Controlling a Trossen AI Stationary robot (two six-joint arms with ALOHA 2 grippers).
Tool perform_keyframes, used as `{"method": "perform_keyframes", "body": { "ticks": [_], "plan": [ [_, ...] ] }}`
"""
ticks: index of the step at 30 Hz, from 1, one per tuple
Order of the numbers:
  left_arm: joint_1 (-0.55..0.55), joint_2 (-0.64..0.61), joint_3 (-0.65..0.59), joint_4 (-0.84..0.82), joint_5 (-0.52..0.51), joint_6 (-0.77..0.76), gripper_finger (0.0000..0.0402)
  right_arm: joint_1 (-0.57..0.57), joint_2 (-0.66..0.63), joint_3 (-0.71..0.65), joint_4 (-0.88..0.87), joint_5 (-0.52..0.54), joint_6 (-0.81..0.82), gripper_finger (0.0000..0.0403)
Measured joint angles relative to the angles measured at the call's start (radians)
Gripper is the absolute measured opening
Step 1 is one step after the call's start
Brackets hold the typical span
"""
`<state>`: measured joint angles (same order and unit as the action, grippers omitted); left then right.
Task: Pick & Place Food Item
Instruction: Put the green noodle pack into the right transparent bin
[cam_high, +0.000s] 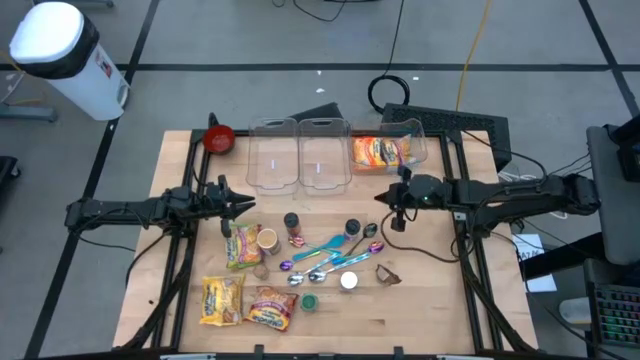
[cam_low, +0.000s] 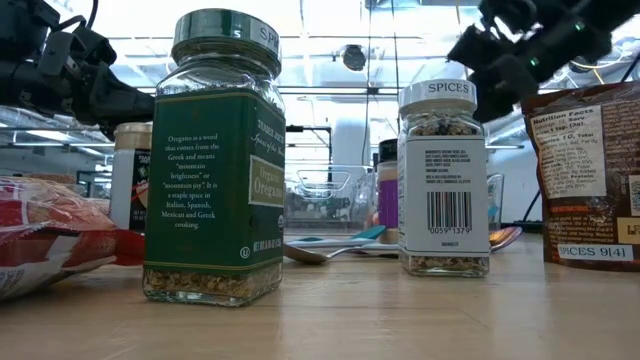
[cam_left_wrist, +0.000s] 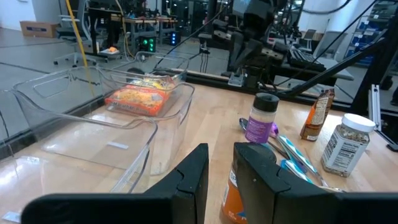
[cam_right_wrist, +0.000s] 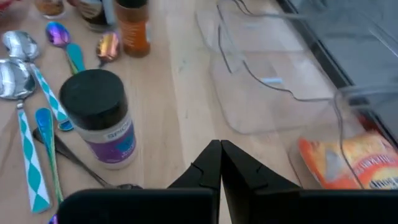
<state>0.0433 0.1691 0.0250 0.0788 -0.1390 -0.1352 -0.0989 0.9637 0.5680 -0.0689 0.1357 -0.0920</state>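
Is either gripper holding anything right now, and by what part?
Nothing is held. The left gripper is slightly open and empty; the right gripper is shut on nothing.

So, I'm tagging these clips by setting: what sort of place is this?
Probably a robotics lab or workshop, not a kitchen: a wooden table on a concrete floor, cables trailing behind it, and equipment racks in the room beyond.

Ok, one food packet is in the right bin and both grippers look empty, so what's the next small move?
Probably lower the left gripper onto the green snack packet just in front of it. That gripper is empty with a narrow gap between its fingers, this packet is the nearest one, and the middle bin holds nothing. The right gripper is shut near the filled bin.
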Motion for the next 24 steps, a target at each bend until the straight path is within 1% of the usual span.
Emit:
{"method": "perform_keyframes", "body": {
  "ticks": [6,9,15,20,23,24],
  "plan": [
    [0.0,0.0,0.0,0.0,0.0,0.0,0.0081,-0.04,-0.098,-0.151,0.194,-0.182,-0.026,0.0],
    [0.0,0.0,0.0,0.0,0.0,0.0,0.0081,-0.063,-0.151,-0.224,0.283,-0.246,-0.026,0.0],
    [0.0,0.0,0.0,0.0,0.0,0.0,0.0081,-0.093,-0.226,-0.37,0.499,-0.327,-0.025,0.0],
    [0.0,0.0,0.0,0.0,0.0,0.0,0.0081,-0.104,-0.239,-0.469,0.725,-0.426,-0.026,0.0],
    [0.0,0.0,0.0,0.014,0.0,0.0,0.0081,-0.104,-0.239,-0.504,0.834,-0.428,-0.025,0.0],
    [0.0,0.0,0.0,0.027,0.0,0.0,0.0081,-0.105,-0.24,-0.506,0.842,-0.427,-0.025,0.0]
  ]
}}
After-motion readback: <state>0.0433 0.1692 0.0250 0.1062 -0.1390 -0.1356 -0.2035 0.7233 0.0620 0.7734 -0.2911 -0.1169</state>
